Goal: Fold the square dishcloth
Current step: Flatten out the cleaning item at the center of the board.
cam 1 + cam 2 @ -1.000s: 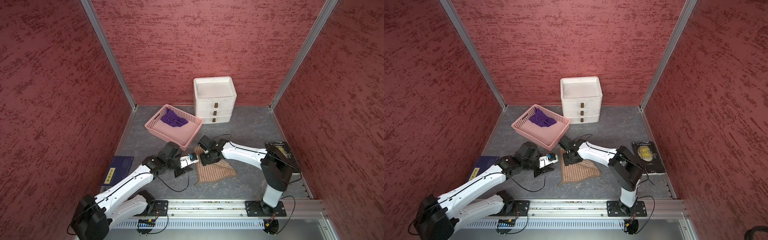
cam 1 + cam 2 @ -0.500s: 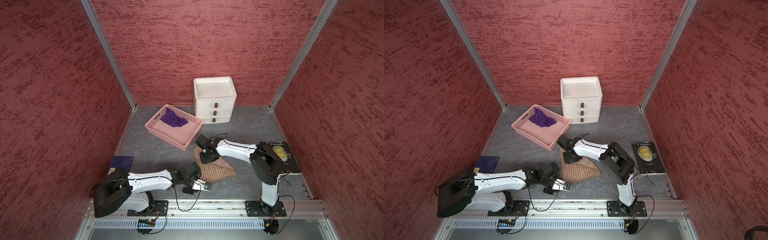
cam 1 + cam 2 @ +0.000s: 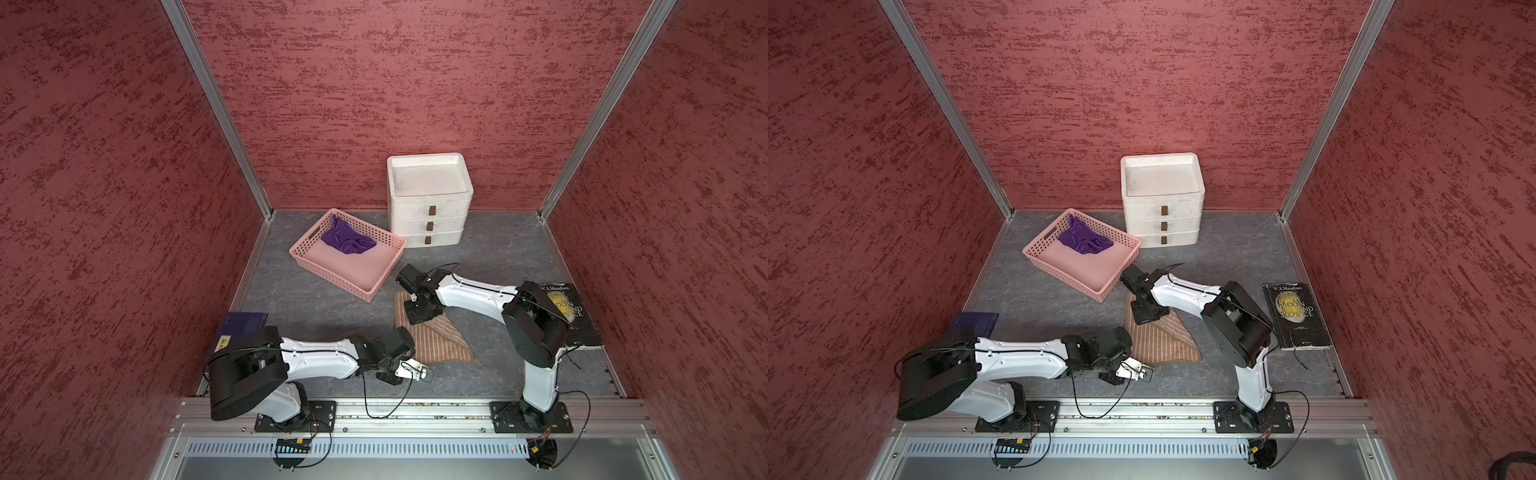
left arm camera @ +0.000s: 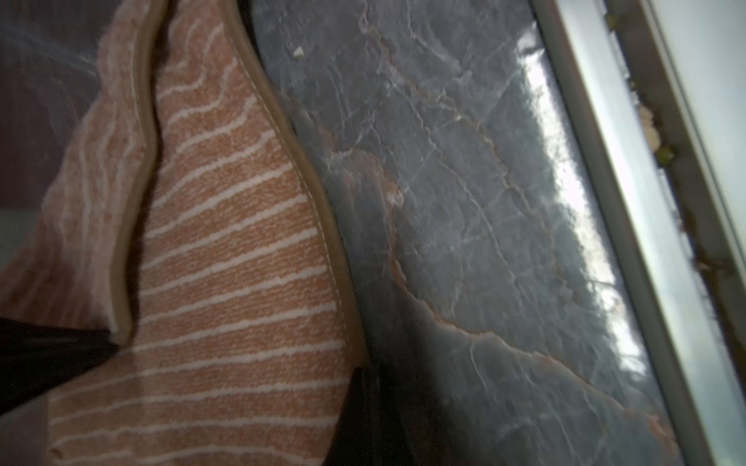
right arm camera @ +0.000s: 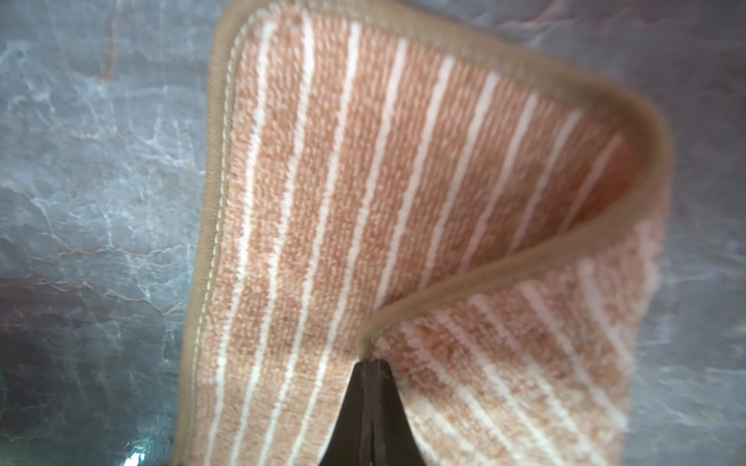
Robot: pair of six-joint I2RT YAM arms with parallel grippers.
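Left pincer (image 3: 409, 369) and right pincer (image 5: 369, 371) have just pinched shut on the cloth (image 3: 436, 340) beneath them, so folding can likely start.

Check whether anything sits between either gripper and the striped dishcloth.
Nothing visible does. The right gripper is shut on the dishcloth at its hemmed edge, and the left gripper has cloth between its fingers. The pink basket stands clear of the cloth.

Robot lab test cell, alu rail (image 3: 415, 409) w/ 2 white arms (image 3: 320, 359) bolted on, grey marble-look bench (image 3: 498, 257) just behind rail, red textured walls (image 3: 415, 83) & alu posts (image 3: 215, 104) round bench, loose cables (image 3: 365, 395) by rail.
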